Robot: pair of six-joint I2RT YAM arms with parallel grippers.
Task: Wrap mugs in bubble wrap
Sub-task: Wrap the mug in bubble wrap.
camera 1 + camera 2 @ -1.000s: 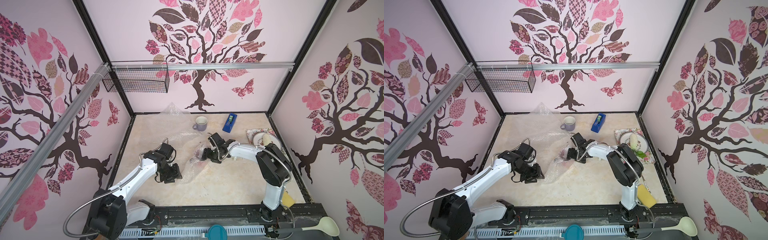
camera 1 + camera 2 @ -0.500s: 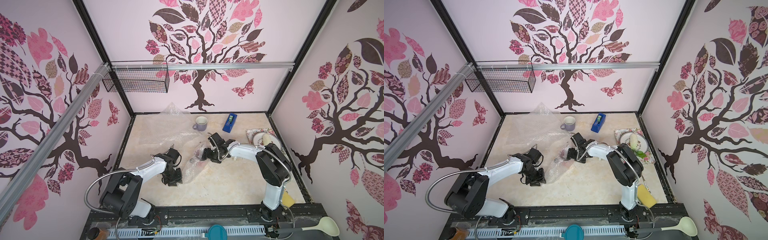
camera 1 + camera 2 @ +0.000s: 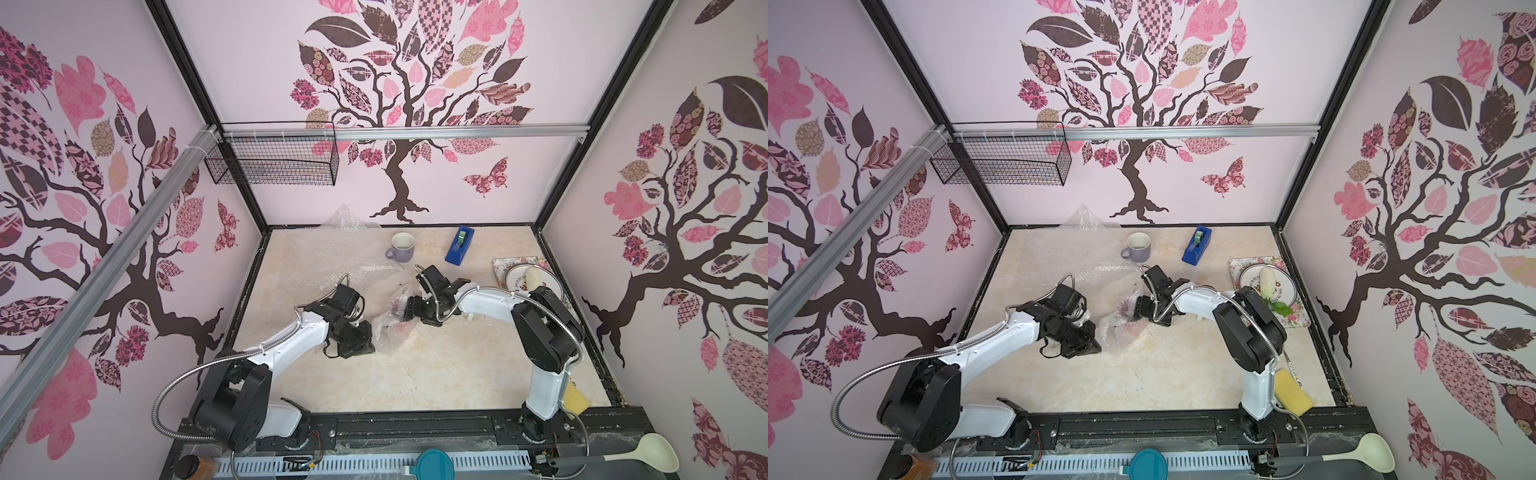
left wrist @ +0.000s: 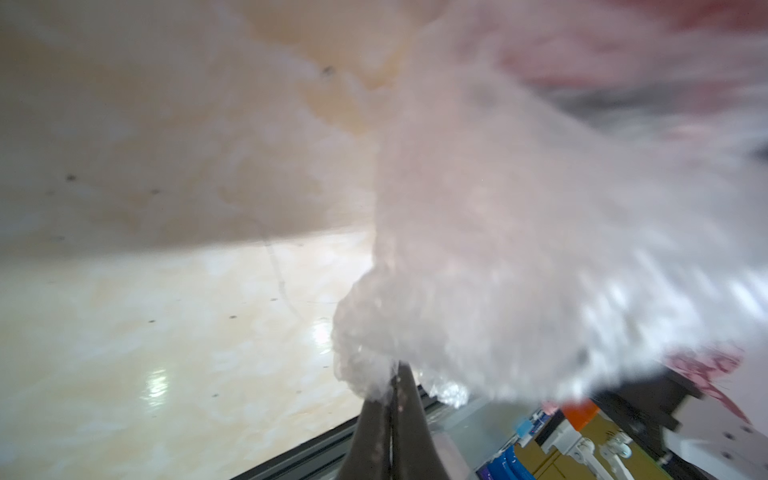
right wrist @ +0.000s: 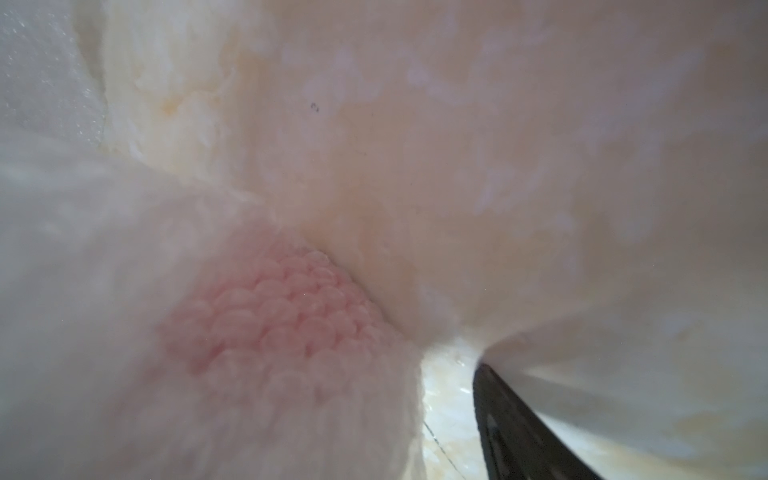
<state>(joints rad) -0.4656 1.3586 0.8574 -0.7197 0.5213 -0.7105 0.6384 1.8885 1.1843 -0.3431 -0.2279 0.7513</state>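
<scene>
Left wrist view showed our left gripper (image 4: 392,376) pinched closed on an edge of the bubble wrap (image 4: 519,249). In a top view we saw that crumpled sheet around something red, in the middle of the table (image 3: 415,382). Our right gripper (image 3: 409,311) stood spread at its right side, one visible finger (image 5: 511,415) clear of the wrap.

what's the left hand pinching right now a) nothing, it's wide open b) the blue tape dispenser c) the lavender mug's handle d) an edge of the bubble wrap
d: the left wrist view shows the left hand, jaws shut, clamped on a bunched edge of the bubble wrap.
</scene>
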